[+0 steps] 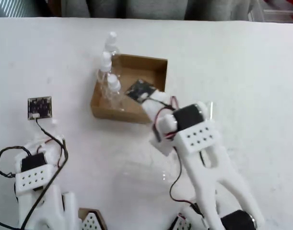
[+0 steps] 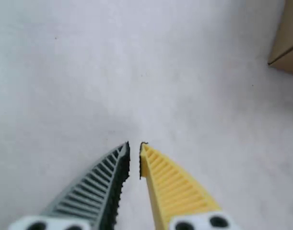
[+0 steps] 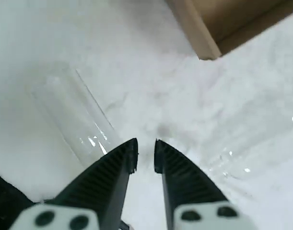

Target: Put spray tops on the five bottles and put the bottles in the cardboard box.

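Beside right end effector (image 3: 145, 154), clear bottle (image 3: 69, 111).

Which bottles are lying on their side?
Two: one clear bottle and a second clear bottle, flat on the table by the right gripper. The three spray-topped bottles stand upright at the cardboard box.
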Action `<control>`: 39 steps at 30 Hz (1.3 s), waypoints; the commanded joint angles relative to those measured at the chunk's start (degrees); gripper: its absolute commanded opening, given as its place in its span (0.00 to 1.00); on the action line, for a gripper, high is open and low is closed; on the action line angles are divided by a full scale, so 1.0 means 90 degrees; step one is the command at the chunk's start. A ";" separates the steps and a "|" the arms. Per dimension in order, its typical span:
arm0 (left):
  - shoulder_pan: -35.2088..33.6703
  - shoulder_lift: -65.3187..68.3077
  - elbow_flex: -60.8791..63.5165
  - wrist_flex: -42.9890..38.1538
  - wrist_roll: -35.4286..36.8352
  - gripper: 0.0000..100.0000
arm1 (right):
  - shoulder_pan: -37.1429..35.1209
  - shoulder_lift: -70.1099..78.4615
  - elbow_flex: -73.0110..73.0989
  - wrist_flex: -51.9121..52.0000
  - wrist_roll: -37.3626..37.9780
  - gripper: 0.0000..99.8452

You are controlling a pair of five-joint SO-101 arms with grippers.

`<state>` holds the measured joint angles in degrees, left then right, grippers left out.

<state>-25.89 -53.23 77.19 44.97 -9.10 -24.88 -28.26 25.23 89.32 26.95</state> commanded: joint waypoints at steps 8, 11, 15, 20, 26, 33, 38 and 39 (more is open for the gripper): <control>0.0298 0.0015 -0.0068 -0.0078 -0.0889 0.06 | 0.3834 -0.2867 0.1621 0.0122 0.1358 0.02; 0.0562 0.0015 -0.0195 0.0127 -0.1260 0.06 | 0.5475 -0.3326 0.2256 -0.0200 0.2237 0.02; 0.1001 0.0044 -0.1074 0.1319 -0.1817 0.06 | 0.7487 -0.3414 0.2901 -0.1333 0.3194 0.02; 0.1988 0.0044 -0.2647 0.3516 -0.2999 0.06 | 0.8982 -0.3414 0.3575 -0.2711 0.3458 0.02; 0.3746 0.0044 -0.3722 0.5167 -0.4112 0.06 | 0.9988 -0.3414 0.4308 -0.4371 0.3448 0.02; 0.6217 0.0044 -0.3722 0.5343 -0.4171 0.06 | 1.0564 -0.3414 0.5363 -0.6335 0.3448 0.02; 0.8024 0.0044 -0.3770 0.5343 -0.4181 0.18 | 1.0672 -0.3414 0.6027 -0.7272 0.3448 0.02; 0.8288 0.0044 -0.3780 0.5294 -0.4181 0.21 | 1.0672 -0.3414 0.6125 -0.7409 0.3448 0.02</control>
<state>40.48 -53.23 46.51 92.53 -46.29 70.51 -57.89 79.47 27.08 57.36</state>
